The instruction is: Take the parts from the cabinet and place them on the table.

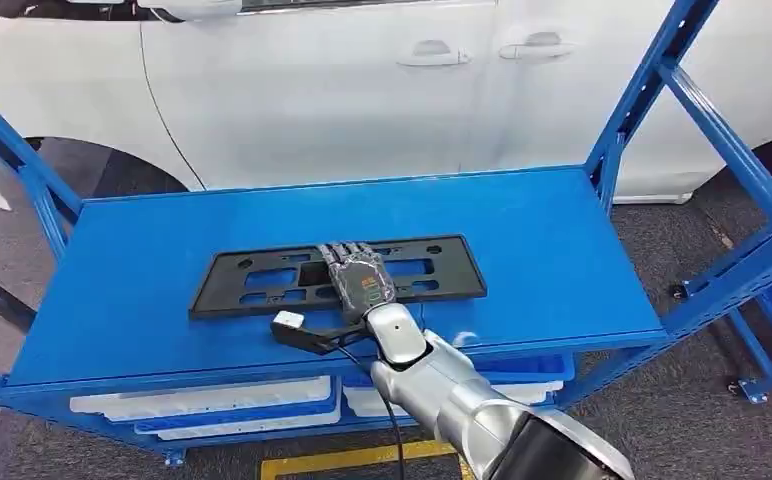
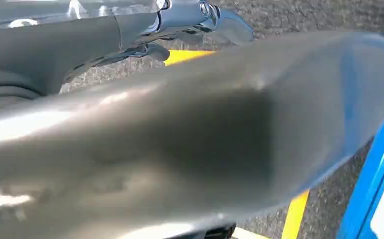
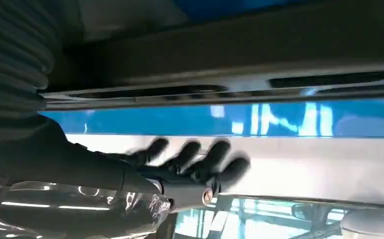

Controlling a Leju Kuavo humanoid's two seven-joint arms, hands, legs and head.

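A flat black plastic part (image 1: 467, 275) with several cut-outs lies lengthwise in the middle of the blue shelf top (image 1: 562, 240). My right hand (image 1: 357, 278) reaches in over the part's middle, palm down, fingers stretched forward. In the right wrist view the part (image 3: 230, 55) is a dark band. The right hand's fingers (image 3: 190, 164) are spread and blurred, standing apart from the part with nothing between them. My left hand (image 2: 200, 20) hangs low over the floor, fingers loose and holding nothing.
A white car (image 1: 312, 90) stands close behind the shelf. Blue slanted uprights (image 1: 642, 100) rise at both ends of the rack. White bins (image 1: 202, 400) sit on the level below. A yellow floor line (image 1: 362, 458) runs in front.
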